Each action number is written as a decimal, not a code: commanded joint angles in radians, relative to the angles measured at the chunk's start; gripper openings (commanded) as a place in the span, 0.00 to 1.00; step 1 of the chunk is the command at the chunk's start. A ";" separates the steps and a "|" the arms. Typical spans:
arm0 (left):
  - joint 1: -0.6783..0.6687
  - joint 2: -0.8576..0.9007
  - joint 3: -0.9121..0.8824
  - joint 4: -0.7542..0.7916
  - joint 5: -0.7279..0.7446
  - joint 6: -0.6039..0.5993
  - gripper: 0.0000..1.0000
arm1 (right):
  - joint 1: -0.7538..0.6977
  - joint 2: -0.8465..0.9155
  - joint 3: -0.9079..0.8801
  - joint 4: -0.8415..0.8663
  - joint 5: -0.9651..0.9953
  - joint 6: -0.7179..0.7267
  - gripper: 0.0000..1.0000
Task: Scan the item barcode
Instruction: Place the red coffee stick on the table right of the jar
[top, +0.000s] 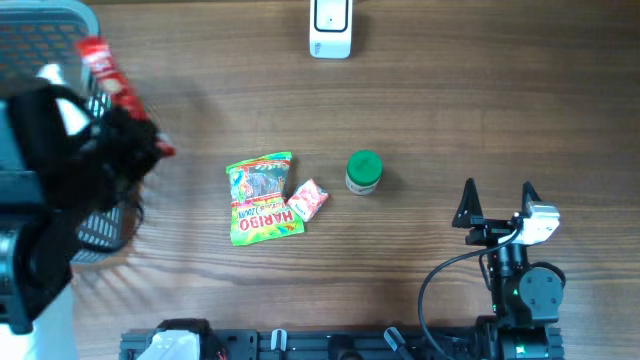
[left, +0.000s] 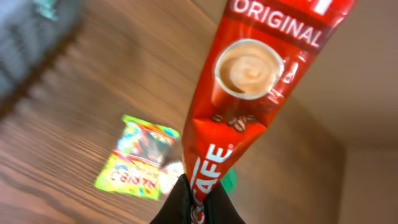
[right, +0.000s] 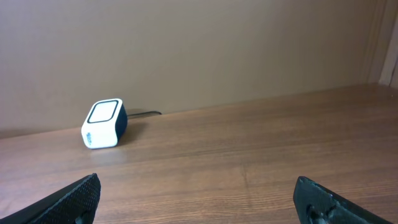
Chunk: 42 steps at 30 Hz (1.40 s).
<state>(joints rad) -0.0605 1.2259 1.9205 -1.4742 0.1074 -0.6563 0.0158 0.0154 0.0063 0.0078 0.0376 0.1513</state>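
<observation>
1. We are seeing the left gripper (left: 196, 210) closing tight on the bottom end of a long red foil coffee sachet (left: 249, 93); the sachet is sticking out away from the fingers.
2. Overhead, the left gripper (top: 135, 135) is holding the sachet (top: 108, 75) at the table's left side, just beside the grey plastic mesh basket (top: 50, 12).
3. The right gripper (top: 497, 190) is sitting spread wide and holding nothing.
4. The white box-shaped barcode scanner (top: 330, 25) is standing at the far edge, well apart from the sachet.
5. We are judging the pick-up done and the scan not yet done.
6. We are finding no barcode in the wrist view, only the printed cup side, so carrying and turning the sachet to the scanner window are remaining.
</observation>
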 joint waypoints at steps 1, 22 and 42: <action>-0.364 0.026 -0.126 0.020 -0.188 -0.218 0.04 | -0.004 -0.011 -0.001 0.003 0.006 -0.018 1.00; -0.890 0.436 -0.529 0.654 -0.212 -0.127 0.04 | -0.004 -0.011 -0.001 0.003 0.006 -0.018 1.00; -0.890 0.661 -0.524 0.809 -0.018 -0.001 0.68 | -0.004 -0.011 -0.001 0.003 0.006 -0.018 1.00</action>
<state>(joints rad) -0.9501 1.8957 1.3975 -0.6682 0.0769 -0.6727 0.0158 0.0154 0.0063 0.0078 0.0376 0.1513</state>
